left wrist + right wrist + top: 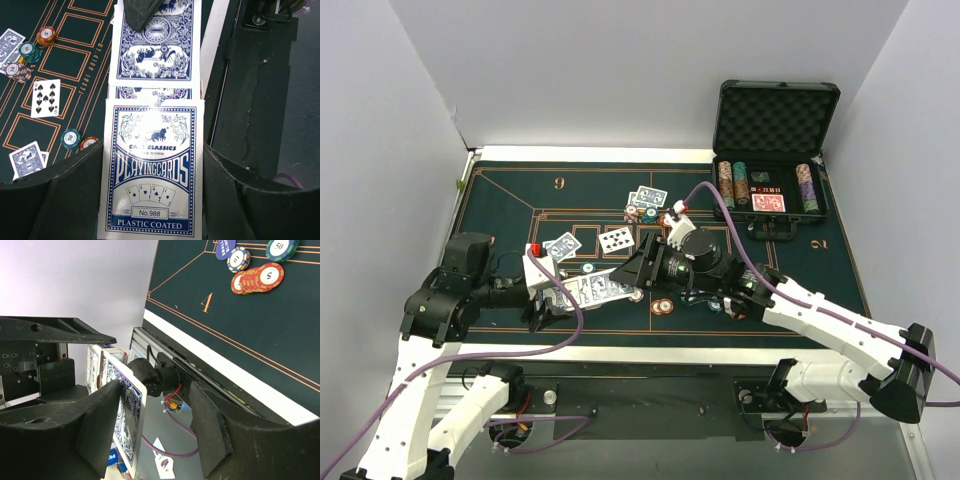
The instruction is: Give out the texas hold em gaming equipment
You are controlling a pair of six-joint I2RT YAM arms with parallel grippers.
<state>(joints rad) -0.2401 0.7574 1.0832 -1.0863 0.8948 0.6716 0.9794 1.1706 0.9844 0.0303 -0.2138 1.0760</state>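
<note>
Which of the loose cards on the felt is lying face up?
The nine of spades, its white face showing; the other cards on the felt show blue backs.

Case (776, 120) on mat's (510, 205) far right corner, chips (733, 183) inside.

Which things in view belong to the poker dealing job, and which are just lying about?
Job: blue card pack in the left hand; blue-backed card beyond it; face-up nine of spades; loose poker chips on the felt.
Lying about: black foam-lined case; red-backed deck inside it.
</note>
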